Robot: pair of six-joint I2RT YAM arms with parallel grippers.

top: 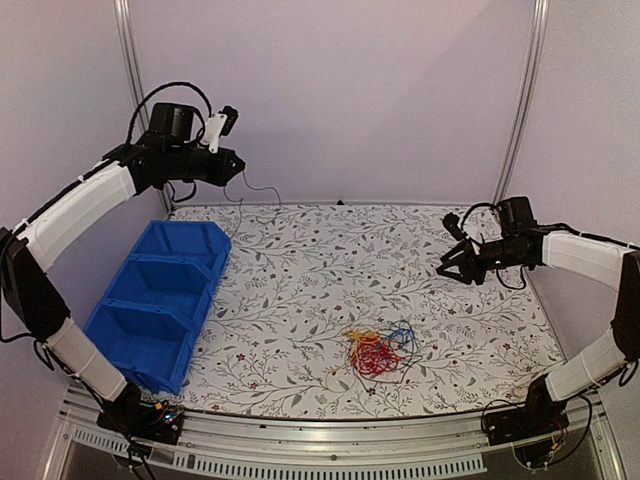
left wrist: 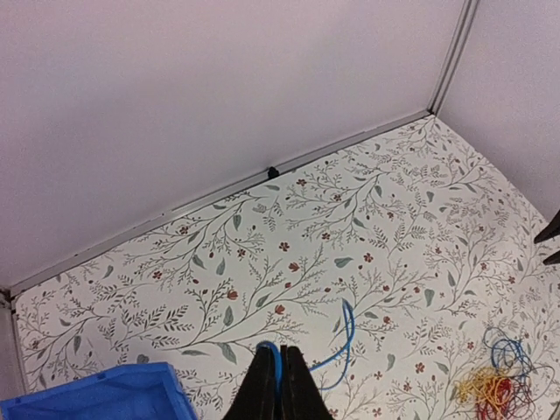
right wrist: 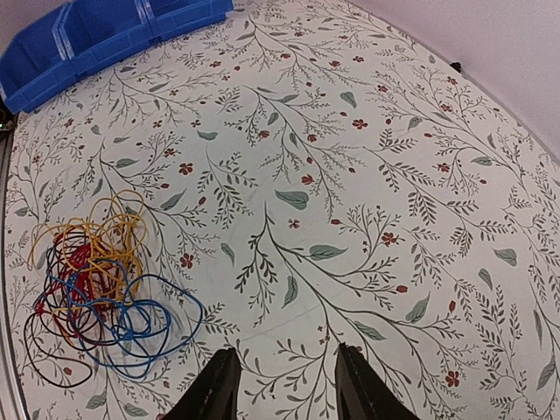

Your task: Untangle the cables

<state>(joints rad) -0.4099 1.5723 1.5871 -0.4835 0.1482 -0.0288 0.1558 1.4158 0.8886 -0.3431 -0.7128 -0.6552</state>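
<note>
Top external shows the cables as a red, yellow and blue clump at about 6 o'clock on the tabletop, close to the near edge and a little to my right. Beyond it, at 3 o'clock, my right end effector hovers with its fingers spread and nothing between them. Its wrist view puts the clump at 9 o'clock, well apart from the tips. The blue bin sits at 9 o'clock. Farthest off, at 11 o'clock, my left end effector is raised high, pinching one blue strand that dangles below it. I cannot tell whether its tail touches the tabletop. I judge this strand is free of the clump, so the step is putting it in the blue bin. I would lower the left arm slowly over the bin, let the tail settle first, and only then open, well apart from the clump. The right arm should then take a single outer loop, not the red core.
</note>
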